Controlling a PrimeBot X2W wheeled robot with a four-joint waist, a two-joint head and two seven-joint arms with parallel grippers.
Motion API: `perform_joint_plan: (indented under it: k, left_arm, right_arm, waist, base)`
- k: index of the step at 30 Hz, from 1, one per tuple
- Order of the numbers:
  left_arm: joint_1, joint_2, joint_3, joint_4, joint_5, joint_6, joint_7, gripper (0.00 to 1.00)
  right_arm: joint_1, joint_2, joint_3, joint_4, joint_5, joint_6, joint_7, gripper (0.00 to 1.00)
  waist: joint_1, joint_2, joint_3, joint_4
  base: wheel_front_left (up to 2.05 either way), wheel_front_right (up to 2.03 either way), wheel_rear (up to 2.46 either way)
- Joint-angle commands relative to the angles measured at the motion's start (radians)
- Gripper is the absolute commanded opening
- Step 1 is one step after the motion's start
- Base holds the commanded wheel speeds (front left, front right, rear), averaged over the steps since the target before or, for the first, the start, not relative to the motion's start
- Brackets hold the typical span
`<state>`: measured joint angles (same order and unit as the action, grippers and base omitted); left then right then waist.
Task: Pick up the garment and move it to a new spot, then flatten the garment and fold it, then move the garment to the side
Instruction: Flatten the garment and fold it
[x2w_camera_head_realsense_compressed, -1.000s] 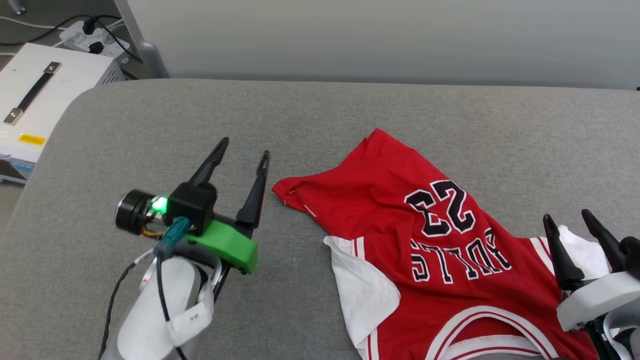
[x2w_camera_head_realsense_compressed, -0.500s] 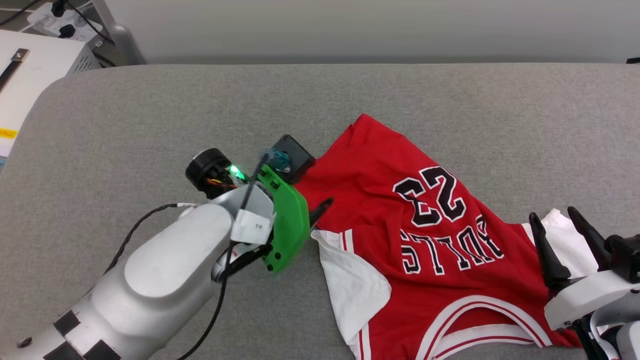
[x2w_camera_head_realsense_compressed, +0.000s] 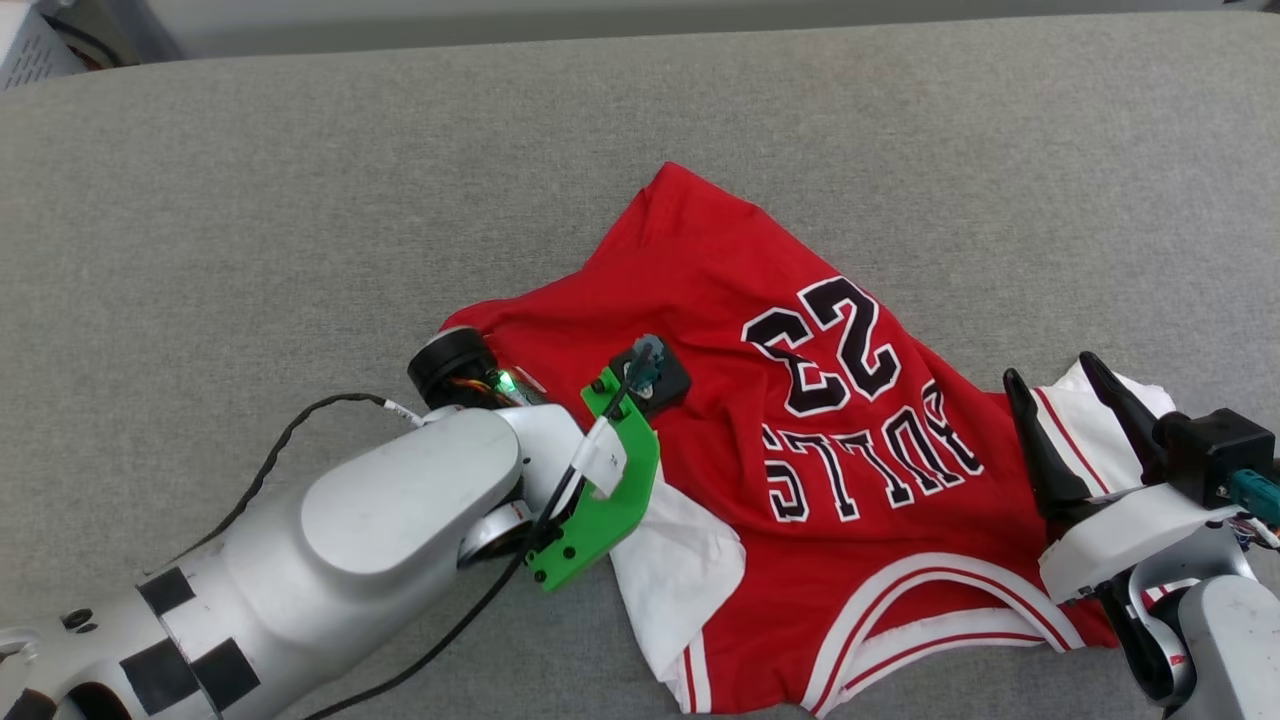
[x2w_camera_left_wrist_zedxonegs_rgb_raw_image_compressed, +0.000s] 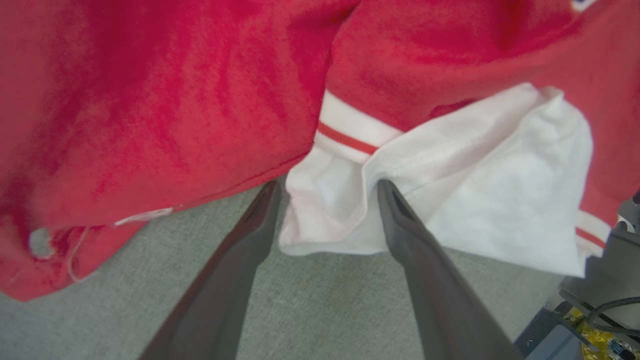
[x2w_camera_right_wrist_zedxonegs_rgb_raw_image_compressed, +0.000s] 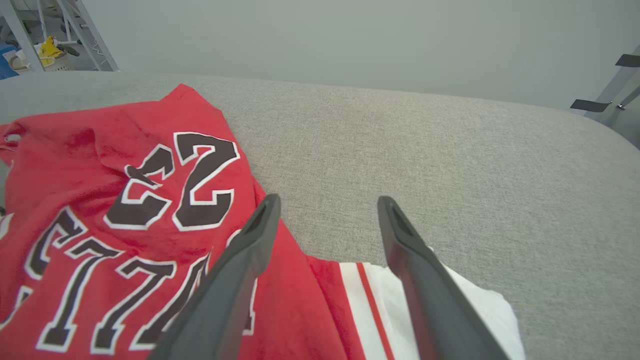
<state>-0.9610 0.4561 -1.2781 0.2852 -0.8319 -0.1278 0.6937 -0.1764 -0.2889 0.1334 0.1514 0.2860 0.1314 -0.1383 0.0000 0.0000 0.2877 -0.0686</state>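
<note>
Red garment lies rumpled on the grey worktop, its white sleeve bunched between the spread fingers of the left pincer (the nearer one), while the right pincer, also open, hovers over the other sleeve.

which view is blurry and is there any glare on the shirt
Left wrist view: the shirt is soft, out of focus up close. Head view: sharp, even light, no glare. Right wrist view: sharp, far edge of the grey surface bowed by the wide lens.
</note>
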Motion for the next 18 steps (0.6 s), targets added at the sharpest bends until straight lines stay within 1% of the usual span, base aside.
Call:
perform_joint_plan:
  k: [1,5,6,7,8,10,13,15,18]
  left_arm:
    - [0.029,-0.001,-0.002,-0.002,0.024,-0.003,0.032,1.00]
    - [0.091,0.014,-0.002,-0.027,0.058,-0.003,0.106,1.00]
    - [0.105,0.018,-0.002,-0.030,0.060,-0.003,0.118,0.38]
    - [0.111,0.021,-0.002,-0.036,0.064,-0.003,0.121,0.16]
    - [0.114,0.023,-0.002,-0.039,0.064,-0.003,0.108,0.00]
    - [0.111,0.026,-0.002,-0.044,0.050,-0.003,0.083,0.00]
    - [0.072,0.037,-0.002,-0.049,0.032,-0.003,0.002,0.00]
    - [0.033,0.053,-0.002,-0.051,0.009,-0.003,-0.069,0.00]
    - [-0.014,0.090,-0.002,-0.048,-0.016,-0.003,-0.134,0.00]
  right_arm:
    - [-0.022,0.002,0.003,0.010,0.006,-0.001,-0.011,1.00]
    - [-0.039,0.001,0.008,0.033,0.008,-0.001,-0.027,1.00]
    - [-0.042,0.001,0.008,0.039,0.009,-0.001,-0.031,1.00]
    - [-0.044,0.001,0.009,0.044,0.009,-0.001,-0.033,1.00]
    - [-0.047,0.002,0.009,0.050,0.009,-0.001,-0.036,1.00]
    - [-0.050,0.003,0.011,0.060,0.010,-0.001,-0.039,1.00]
    - [-0.050,0.003,0.011,0.072,0.011,-0.001,-0.044,1.00]
    - [-0.045,0.003,0.010,0.081,0.012,-0.001,-0.048,1.00]
    - [-0.035,0.004,0.009,0.090,0.014,-0.001,-0.052,1.00]
  waist:
    - [0.0000,0.0000,0.039,-0.031]
    - [0.0000,0.0000,0.058,-0.038]
    - [0.0000,0.0000,0.061,-0.037]
    - [0.0000,0.0000,0.062,-0.036]
    - [0.0000,0.0000,0.063,-0.033]
    - [0.0000,0.0000,0.060,-0.025]
    - [0.0000,0.0000,0.045,-0.008]
    - [0.0000,0.0000,0.030,0.005]
    - [0.0000,0.0000,0.010,0.020]
  base:
    - [0.00,0.00,0.00]
    - [0.00,0.00,0.00]
    - [0.00,0.00,0.00]
    - [0.00,0.00,0.00]
    - [0.00,0.00,0.00]
    - [0.00,0.00,0.00]
    - [0.00,0.00,0.00]
    - [0.00,0.00,0.00]
    - [0.00,0.00,0.00]
